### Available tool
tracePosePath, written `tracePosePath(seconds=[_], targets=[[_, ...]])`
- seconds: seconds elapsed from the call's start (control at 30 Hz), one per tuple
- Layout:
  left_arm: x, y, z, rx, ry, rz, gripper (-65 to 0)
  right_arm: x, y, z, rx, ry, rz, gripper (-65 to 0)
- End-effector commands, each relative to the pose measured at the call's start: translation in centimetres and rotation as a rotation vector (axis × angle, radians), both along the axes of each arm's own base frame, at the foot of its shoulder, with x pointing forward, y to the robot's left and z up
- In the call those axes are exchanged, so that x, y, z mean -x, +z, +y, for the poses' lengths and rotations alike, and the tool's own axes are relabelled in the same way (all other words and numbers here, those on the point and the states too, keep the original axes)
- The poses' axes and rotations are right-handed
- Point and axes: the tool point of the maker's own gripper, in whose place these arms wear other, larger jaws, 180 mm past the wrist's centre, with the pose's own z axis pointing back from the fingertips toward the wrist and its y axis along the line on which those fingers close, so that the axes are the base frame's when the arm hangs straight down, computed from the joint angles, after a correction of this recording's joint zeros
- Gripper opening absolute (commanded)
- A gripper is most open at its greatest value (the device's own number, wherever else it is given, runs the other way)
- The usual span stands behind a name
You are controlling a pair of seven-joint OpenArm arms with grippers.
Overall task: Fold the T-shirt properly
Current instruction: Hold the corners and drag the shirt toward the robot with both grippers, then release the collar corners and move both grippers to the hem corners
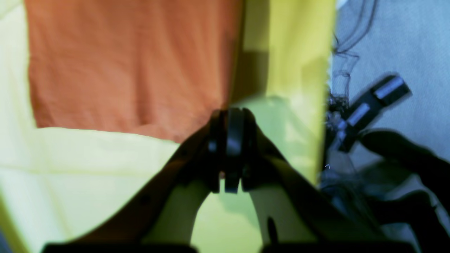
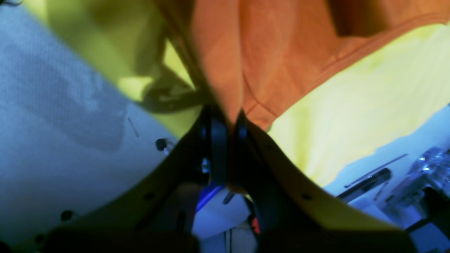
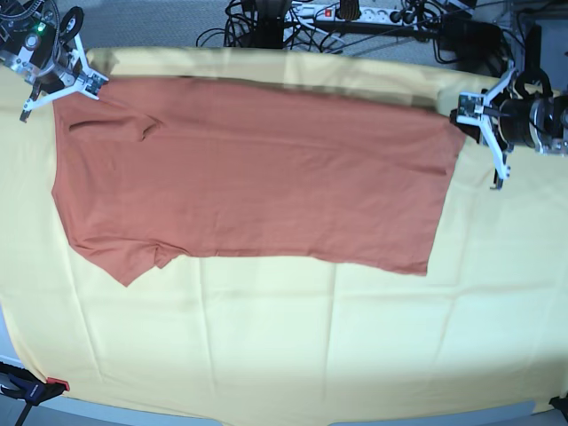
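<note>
Right gripper [image 2: 228, 123] is clamped on a fold of the T-shirt [image 3: 257, 177], orange cloth pinched between its closed jaws at the shirt's far corner near the sleeve. Left gripper [image 1: 230, 116] has its jaws drawn together at the opposite far corner; orange cloth is pinched between them.

One T-shirt, rust-orange, hangs sideways from the two raised grippers over the far half of the yellow cloth [image 3: 284, 346], one sleeve [image 3: 124, 262] pointing toward the near side in the base view. Its far edge is stretched between the two grippers.

One yellow cloth covers the tabletop. No containers are in view. Cables [image 3: 293, 22] and a power strip [image 3: 355, 12] lie beyond the far edge. One clamp [image 3: 27, 389] grips the near corner.
</note>
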Motion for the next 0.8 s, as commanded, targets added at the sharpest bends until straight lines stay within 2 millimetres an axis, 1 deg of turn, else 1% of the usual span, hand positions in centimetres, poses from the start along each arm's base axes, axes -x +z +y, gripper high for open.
tracePosePath(seconds=[0.0, 0.1, 0.27, 0.43, 0.47, 0.57, 0.6, 0.63, 0.67, 0.77], targets=[[0.4, 0.4, 0.6, -0.030, -0.010, 0.007, -65.0, 0.1, 0.5, -0.7, 0.039, 0.023, 0.011, -65.0], [2.0, 0.0, 1.0, -0.050, -0.021, 0.055, -65.0, 0.8, 0.4, -1.0, 0.057, 0.032, 0.029, -65.0], [2.1, -0.1, 1.0, -0.048, -0.020, 0.061, -65.0, 1.8, 0.1, -1.0, 0.059, 0.035, 0.054, -65.0], [2.7, 0.2, 0.0, 0.012, 0.030, 0.111, -65.0, 1.6, 0.2, -1.1, 0.059, 0.020, 0.040, -65.0], [2.7, 0.2, 0.1, 0.005, 0.036, 0.114, -64.0, 1.5, 0.2, -1.1, 0.060, 0.012, 0.033, -62.7], [2.6, -0.1, 0.9, -0.039, 0.042, 0.108, -45.1, 1.7, 0.3, -1.4, 0.077, 0.003, 0.040, -36.1], [2.5, -0.2, 1.2, -0.056, 0.044, 0.105, -39.5, 1.6, 0.4, -1.3, 0.075, 0.010, 0.040, -30.1], [2.4, -0.2, 1.5, -0.074, 0.046, 0.102, -35.8, 1.5, 0.5, -1.0, 0.071, 0.015, 0.035, -28.6], [2.3, -0.2, 1.7, -0.086, 0.049, 0.098, -34.7, 1.4, 0.9, -0.6, 0.067, 0.017, 0.025, -28.6], [1.8, 0.3, 1.5, -0.074, 0.087, 0.102, -34.7, 0.3, 2.3, 1.0, 0.038, 0.042, -0.039, -28.8]])
